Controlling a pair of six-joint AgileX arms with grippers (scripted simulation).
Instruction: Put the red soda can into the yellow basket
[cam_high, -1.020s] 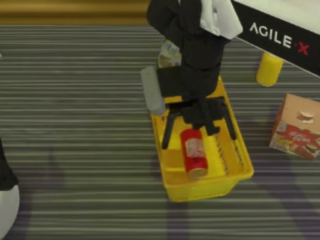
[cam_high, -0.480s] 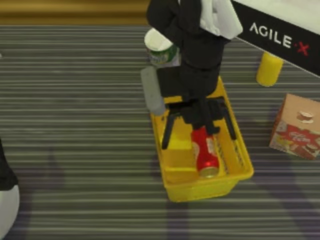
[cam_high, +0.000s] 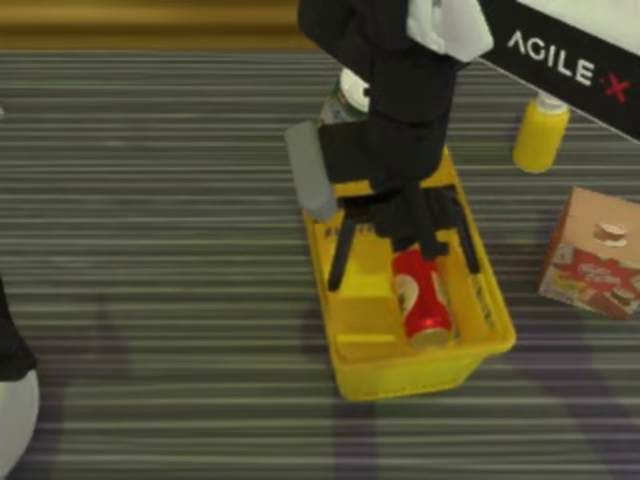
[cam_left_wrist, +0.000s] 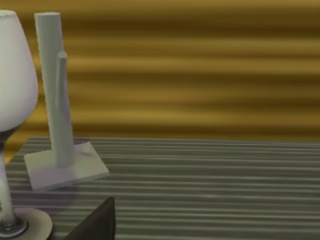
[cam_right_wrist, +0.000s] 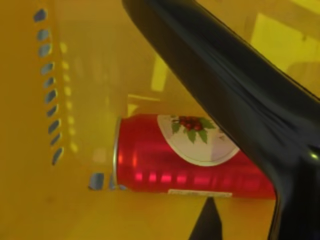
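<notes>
Rolled rightward, one red soda can (cam_high: 421, 295) lies in yellow basket (cam_high: 400, 368); right end effector (cam_high: 408, 232) open.

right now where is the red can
In the top view the red can lies on its side inside the yellow basket, toward the basket's right wall, just below the right gripper that hangs over it.

Glossy metal red soda can (cam_high: 421, 297) (pale label patch); smooth plastic yellow basket (cam_high: 400, 372); glossy glass (cam_left_wrist: 12, 85).
</notes>
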